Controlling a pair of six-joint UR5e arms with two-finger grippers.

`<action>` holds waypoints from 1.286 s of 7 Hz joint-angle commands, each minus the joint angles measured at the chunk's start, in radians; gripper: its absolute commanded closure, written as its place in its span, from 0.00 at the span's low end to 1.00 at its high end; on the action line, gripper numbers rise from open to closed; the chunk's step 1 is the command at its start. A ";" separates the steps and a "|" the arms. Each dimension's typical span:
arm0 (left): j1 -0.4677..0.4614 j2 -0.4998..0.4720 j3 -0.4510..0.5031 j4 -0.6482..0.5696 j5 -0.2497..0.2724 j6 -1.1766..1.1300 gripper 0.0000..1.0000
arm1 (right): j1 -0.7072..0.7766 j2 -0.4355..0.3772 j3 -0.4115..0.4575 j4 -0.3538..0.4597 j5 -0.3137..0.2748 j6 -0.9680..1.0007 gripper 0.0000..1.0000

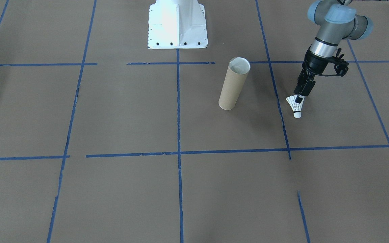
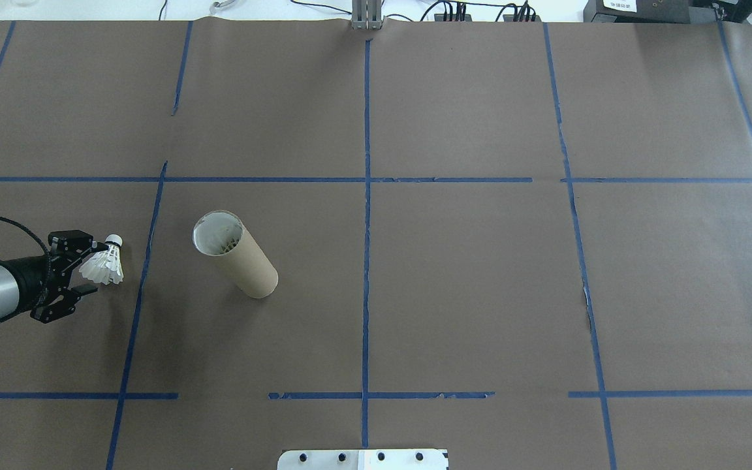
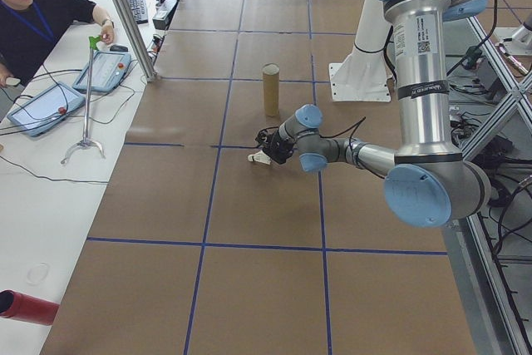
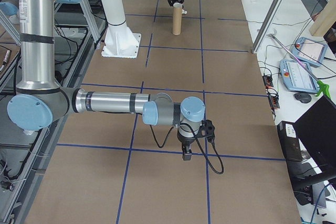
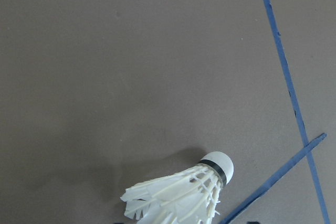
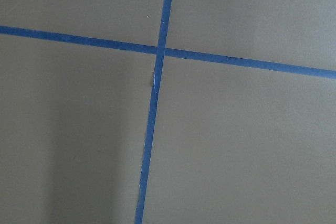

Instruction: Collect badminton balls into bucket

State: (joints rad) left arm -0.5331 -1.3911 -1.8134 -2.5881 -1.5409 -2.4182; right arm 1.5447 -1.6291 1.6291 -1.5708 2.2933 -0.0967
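obstacles: cardboard tube (image 2: 235, 254) upright, left of bench (image 2: 480, 274) centre; white base (image 1: 177, 25) mid near edge | free: bare brown strip between tube and left pincer (image 2: 85, 277) | right half unobstructed to far edge

The shuttlecock's (image 5: 178, 195) skirt is cut off by the left wrist view's bottom edge; the right gripper's (image 4: 186, 156) jaw opening is too small to tell.

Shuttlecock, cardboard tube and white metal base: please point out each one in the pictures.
shuttlecock (image 2: 104, 266), overhead exterior view, on the feather skirt.
cardboard tube (image 1: 231, 89), exterior front-facing view, on the middle of its brown wall.
white metal base (image 1: 177, 28), exterior front-facing view, on its sloped front face.
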 commanded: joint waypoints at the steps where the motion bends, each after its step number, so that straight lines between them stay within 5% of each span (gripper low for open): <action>1: -0.002 -0.005 -0.012 0.000 0.001 -0.029 0.76 | 0.000 0.000 0.000 0.000 0.000 0.000 0.00; 2: -0.005 -0.002 -0.017 0.000 0.001 -0.025 1.00 | 0.000 0.000 0.000 0.000 0.000 0.000 0.00; 5: -0.033 0.015 -0.062 0.005 -0.019 0.051 1.00 | 0.000 0.000 0.000 0.000 0.000 0.000 0.00; 7: -0.204 0.001 -0.064 0.005 -0.237 0.257 1.00 | 0.000 0.000 0.000 0.000 0.000 0.000 0.00; 9: -0.405 -0.003 -0.067 0.008 -0.550 0.509 1.00 | 0.000 0.000 0.000 0.000 0.000 0.000 0.00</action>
State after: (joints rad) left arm -0.8177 -1.3916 -1.8814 -2.5819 -1.9104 -2.0625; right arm 1.5447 -1.6291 1.6291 -1.5708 2.2933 -0.0966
